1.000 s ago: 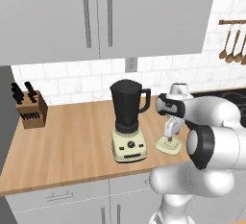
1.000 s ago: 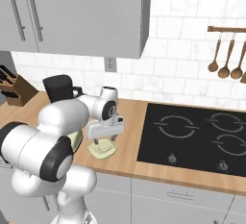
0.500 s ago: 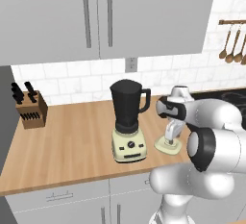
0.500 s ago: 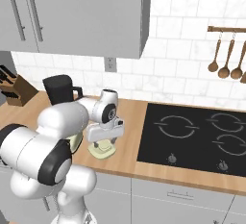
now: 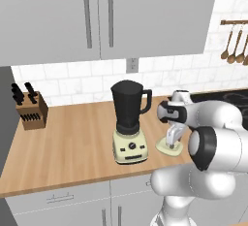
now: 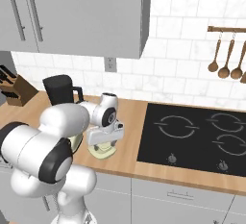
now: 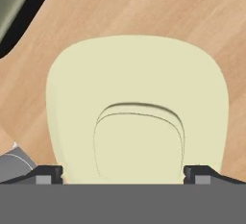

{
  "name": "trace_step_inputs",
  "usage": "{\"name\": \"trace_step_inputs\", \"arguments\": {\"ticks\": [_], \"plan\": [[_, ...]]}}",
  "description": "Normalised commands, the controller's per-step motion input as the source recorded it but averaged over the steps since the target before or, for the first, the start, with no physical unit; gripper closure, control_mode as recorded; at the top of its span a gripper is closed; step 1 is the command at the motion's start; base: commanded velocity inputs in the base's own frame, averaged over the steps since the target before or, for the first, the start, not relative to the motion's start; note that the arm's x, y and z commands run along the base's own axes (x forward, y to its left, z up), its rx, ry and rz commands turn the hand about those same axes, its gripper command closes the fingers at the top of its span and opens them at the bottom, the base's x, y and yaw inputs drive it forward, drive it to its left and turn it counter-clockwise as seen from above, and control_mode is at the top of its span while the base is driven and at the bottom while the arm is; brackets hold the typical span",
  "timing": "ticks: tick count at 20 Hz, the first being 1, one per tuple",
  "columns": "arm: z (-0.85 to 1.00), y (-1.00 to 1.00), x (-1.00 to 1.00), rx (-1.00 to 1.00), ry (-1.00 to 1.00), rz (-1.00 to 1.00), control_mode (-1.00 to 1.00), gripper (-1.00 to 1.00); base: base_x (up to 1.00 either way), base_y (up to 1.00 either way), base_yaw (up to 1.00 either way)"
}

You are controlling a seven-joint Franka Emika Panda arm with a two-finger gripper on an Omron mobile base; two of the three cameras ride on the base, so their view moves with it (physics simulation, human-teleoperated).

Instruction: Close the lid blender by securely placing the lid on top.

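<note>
The lid (image 5: pixel 170 148) is a pale cream disc with a raised centre cap, lying flat on the wooden counter just right of the blender (image 5: pixel 129 123). The blender has a dark jar with an uncovered mouth and a side handle, on a cream base. My gripper (image 5: pixel 170 141) points straight down over the lid, open. In the hand view the lid (image 7: pixel 137 103) is very close. Both fingertips (image 7: pixel 48 174) stand wide on either side of its centre cap, and nothing is held. From the right base view, the lid (image 6: pixel 102 153) peeks out under the gripper (image 6: pixel 102 146), with the blender jar (image 6: pixel 57 89) behind my arm.
A knife block (image 5: pixel 30 112) stands at the counter's far left. A black cooktop (image 6: pixel 197 131) lies to the right of the lid, with wooden spoons (image 6: pixel 226 57) hanging on the wall above it. Wall cabinets (image 5: pixel 97 16) hang above the blender. The counter's front edge (image 5: pixel 72 184) is near.
The hand has sunk a little closer to the lid. The jaws have stayed open, and the lid and blender have not moved.
</note>
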Motion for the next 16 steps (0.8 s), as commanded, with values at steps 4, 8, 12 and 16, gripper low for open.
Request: {"name": "trace_step_inputs", "arguments": {"ticks": [4,8,12,16], "plan": [[-0.08,0.0,0.04,0.0,0.0,0.0,-1.0,-1.0,0.0,0.0,0.0],[-0.05,0.0,0.0,0.0,0.0,0.0,-1.0,-1.0,0.0,0.0,0.0],[-0.08,0.0,0.0,0.0,0.0,0.0,-1.0,-1.0,0.0,0.0,0.0],[-0.16,0.0,0.0,0.0,-0.01,0.0,-1.0,1.0,0.0,0.0,0.0]]}}
